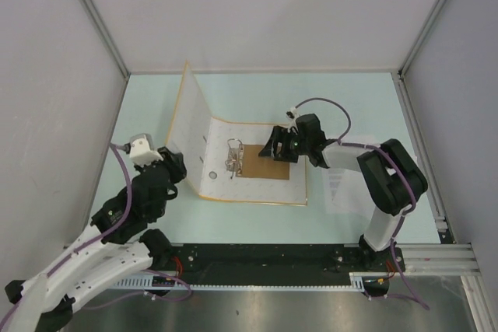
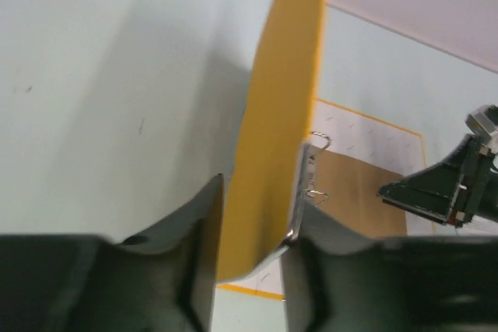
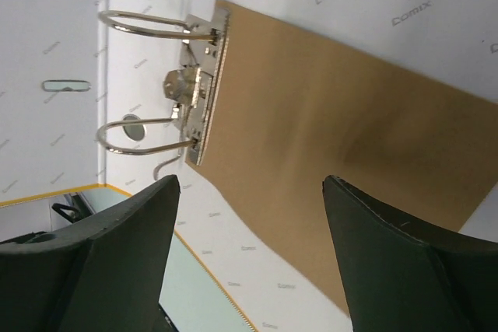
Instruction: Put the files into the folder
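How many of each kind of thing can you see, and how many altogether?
Orange folder: 1
Brown card sheet: 1
Files in a sleeve: 1
Robot grippers: 2, the left gripper and the right gripper
Total: 5

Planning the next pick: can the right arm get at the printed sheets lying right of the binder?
Probably yes: the sheets lie bare beside its base, and the right gripper, open and empty over the ring binder, must only fold back.
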Robot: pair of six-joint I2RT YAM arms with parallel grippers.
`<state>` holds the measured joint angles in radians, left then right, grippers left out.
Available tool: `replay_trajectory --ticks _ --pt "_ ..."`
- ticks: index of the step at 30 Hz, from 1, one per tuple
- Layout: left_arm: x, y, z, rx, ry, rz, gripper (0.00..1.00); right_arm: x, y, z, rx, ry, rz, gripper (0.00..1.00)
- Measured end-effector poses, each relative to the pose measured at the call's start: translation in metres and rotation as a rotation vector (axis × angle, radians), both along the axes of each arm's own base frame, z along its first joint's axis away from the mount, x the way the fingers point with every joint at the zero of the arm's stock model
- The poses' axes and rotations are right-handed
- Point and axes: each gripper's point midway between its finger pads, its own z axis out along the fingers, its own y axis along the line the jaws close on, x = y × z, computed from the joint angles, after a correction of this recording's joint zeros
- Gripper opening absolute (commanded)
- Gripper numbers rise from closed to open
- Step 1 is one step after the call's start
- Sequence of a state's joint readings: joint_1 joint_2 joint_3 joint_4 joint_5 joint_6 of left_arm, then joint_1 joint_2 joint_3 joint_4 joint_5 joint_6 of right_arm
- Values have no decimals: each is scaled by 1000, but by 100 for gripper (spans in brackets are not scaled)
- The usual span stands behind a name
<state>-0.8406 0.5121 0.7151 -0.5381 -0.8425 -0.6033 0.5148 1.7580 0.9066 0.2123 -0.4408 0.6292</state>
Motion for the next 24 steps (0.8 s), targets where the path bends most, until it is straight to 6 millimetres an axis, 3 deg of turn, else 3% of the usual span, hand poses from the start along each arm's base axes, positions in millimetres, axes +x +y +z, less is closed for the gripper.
replay_trajectory --ticks 3,6,10,13,15,18,20,21,24 --pt "-5 19 -22 -8 91 92 90 -1 0 -12 -9 27 -6 75" --pt "-14 41 -37 -18 172 197 99 -2 3 -13 -12 28 -5 74" --pt "-23 55 -19 -81 161 243 93 -3 5 -15 -33 10 -12 70" --pt "-30 56 12 -178 95 217 78 -4 5 -13 -56 -8 -15 70" --pt "-33 44 42 -273 13 114 73 -4 7 -8 -62 -30 -15 70" --pt "-38 5 78 -356 -85 -132 66 -6 15 3 -46 -69 -1 68" --pt "-41 -21 97 -380 -128 -284 65 -8 23 8 -30 -88 15 63" --pt "-43 -35 105 -386 -146 -361 66 -9 28 10 -19 -94 21 55" --pt "-51 -69 123 -392 -179 -559 67 -11 48 20 34 -103 47 54"
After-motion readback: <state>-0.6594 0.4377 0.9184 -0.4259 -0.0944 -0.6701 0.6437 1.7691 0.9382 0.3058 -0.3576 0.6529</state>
